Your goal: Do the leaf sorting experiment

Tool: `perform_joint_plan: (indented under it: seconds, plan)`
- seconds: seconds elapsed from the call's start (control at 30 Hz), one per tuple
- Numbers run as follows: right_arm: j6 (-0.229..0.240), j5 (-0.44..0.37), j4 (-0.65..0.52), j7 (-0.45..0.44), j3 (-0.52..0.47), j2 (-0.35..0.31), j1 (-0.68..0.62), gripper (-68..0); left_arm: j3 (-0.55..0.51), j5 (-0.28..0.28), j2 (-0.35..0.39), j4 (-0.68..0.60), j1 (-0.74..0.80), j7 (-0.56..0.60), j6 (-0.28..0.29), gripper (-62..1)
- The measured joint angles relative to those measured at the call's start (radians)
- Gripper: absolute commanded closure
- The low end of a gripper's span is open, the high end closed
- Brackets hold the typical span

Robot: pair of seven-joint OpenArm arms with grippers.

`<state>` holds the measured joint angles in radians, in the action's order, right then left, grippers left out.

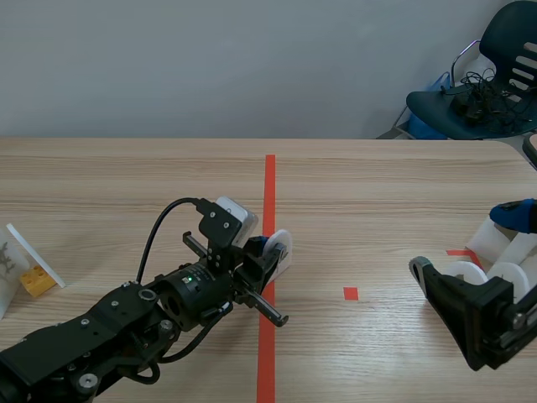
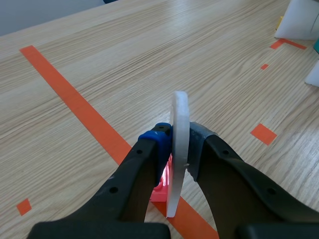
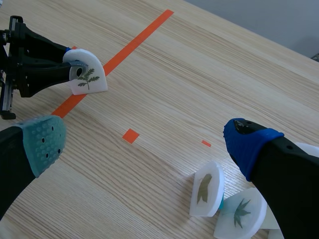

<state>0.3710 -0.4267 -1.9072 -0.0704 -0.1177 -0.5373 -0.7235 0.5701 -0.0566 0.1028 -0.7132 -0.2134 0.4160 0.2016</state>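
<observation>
- The left end effector [image 1: 270, 250] is pinching a white arch-shaped plastic plaque with a green fern-like leaf on its face [image 1: 284, 242], with its pads pressing the two flat sides.
- This plaque is standing upright over the long orange-red tape line [image 1: 269, 189], near the middle of the light wooden tabletop [image 1: 126, 185]. Whether its lower edge is touching the wood is not clear.
- The right end effector [image 3: 144, 142] is hanging at about 4 o'clock from the held plaque, well apart from it, with its fingers spread wide and gripping nothing.
- Several more white plaques are lying just beside the right end effector. One is showing an olive-brown leaf [image 3: 205, 189], and another, showing a green pointed-lobed leaf [image 3: 239, 213], is touching it.
- A small orange-red tape square [image 1: 351, 293] is lying between the two end effectors.
- A white card with a small yellow block [image 1: 35, 280] against it is sitting at the tabletop's 9 o'clock edge.
</observation>
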Motion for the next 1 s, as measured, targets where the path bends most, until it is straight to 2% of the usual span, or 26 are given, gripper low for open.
perform_joint_plan:
  seconds: [0.13,0.3,0.43,0.53,0.67,0.73,0.87,0.93,1.0]
  plan:
    - [0.000,0.000,0.000,0.000,0.000,0.000,0.000,-67.9,0.000,0.000,0.008,-0.040,0.010,-0.042,0.000,-4.0]
    - [0.000,0.000,0.000,0.000,0.000,0.000,0.000,-67.9,-0.018,-0.006,0.071,-0.284,0.094,-0.167,0.001,-4.0]
    - [0.000,0.000,0.000,0.000,0.000,0.000,0.000,-67.9,-0.103,-0.073,0.140,-0.497,0.210,-0.232,-0.001,-4.0]
    - [0.000,0.000,0.000,0.000,0.000,0.000,0.000,-67.9,-0.225,-0.128,0.185,-0.597,0.320,-0.250,-0.022,-4.0]
    - [0.000,0.000,0.000,0.000,0.000,0.000,0.000,-67.9,-0.408,-0.249,0.208,-0.628,0.452,-0.248,-0.043,-4.0]
    - [0.000,0.000,0.000,0.000,0.000,0.000,0.000,-67.9,-0.485,-0.289,0.208,-0.621,0.499,-0.248,-0.050,-4.0]
    - [0.000,0.000,0.000,0.000,0.000,0.000,0.000,-67.9,-0.592,-0.333,0.201,-0.594,0.544,-0.248,-0.129,-4.0]
    - [0.000,0.000,0.000,0.000,0.000,0.000,0.000,-67.9,-0.631,-0.357,0.202,-0.571,0.539,-0.247,-0.139,-4.0]
    - [0.000,0.000,0.000,0.000,0.000,0.000,0.000,-67.9,-0.655,-0.408,0.202,-0.544,0.528,-0.244,-0.139,-4.0]
